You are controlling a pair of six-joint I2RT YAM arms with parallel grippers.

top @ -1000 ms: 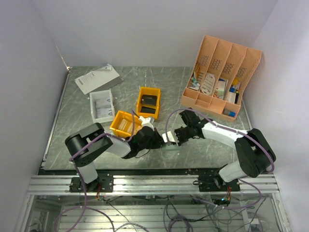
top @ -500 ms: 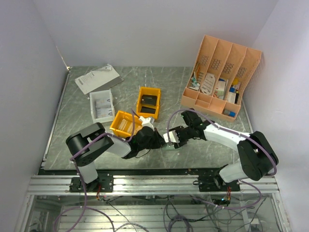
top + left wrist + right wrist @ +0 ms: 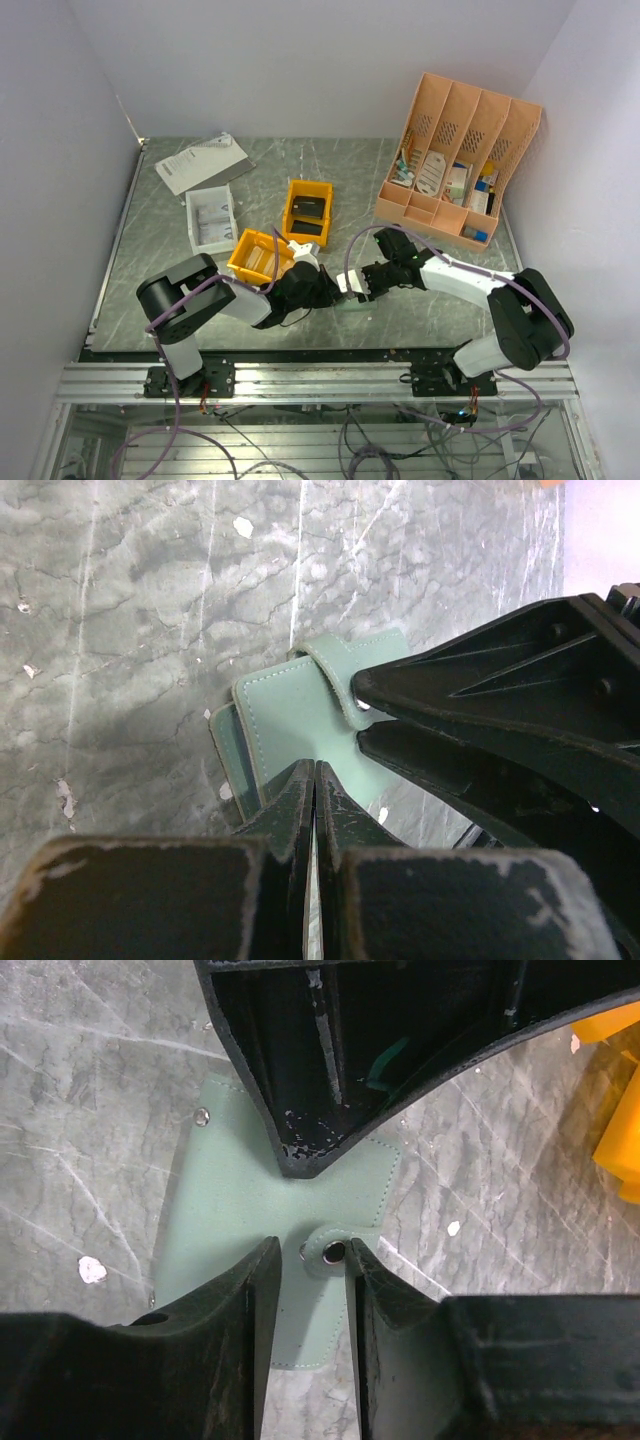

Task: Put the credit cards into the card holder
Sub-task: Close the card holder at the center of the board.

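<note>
The card holder [image 3: 230, 1200] lies flat on the desk [image 3: 150, 230], near the closer orange bin [image 3: 258, 257], on its right-arm side. The left tool [image 3: 314, 770], pressed together, rests its tips on the holder; if it pinches it, I cannot tell. The right tool [image 3: 310, 1248] is spread around the snap tab [image 3: 333, 1251]. I think it should close on the tab only and lift slowly.

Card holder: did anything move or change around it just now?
Hardly anything. The right gripper wiggled a little and seems to have loosened around the snap tab. The left gripper stayed shut, touching the card holder, which stayed put.
</note>
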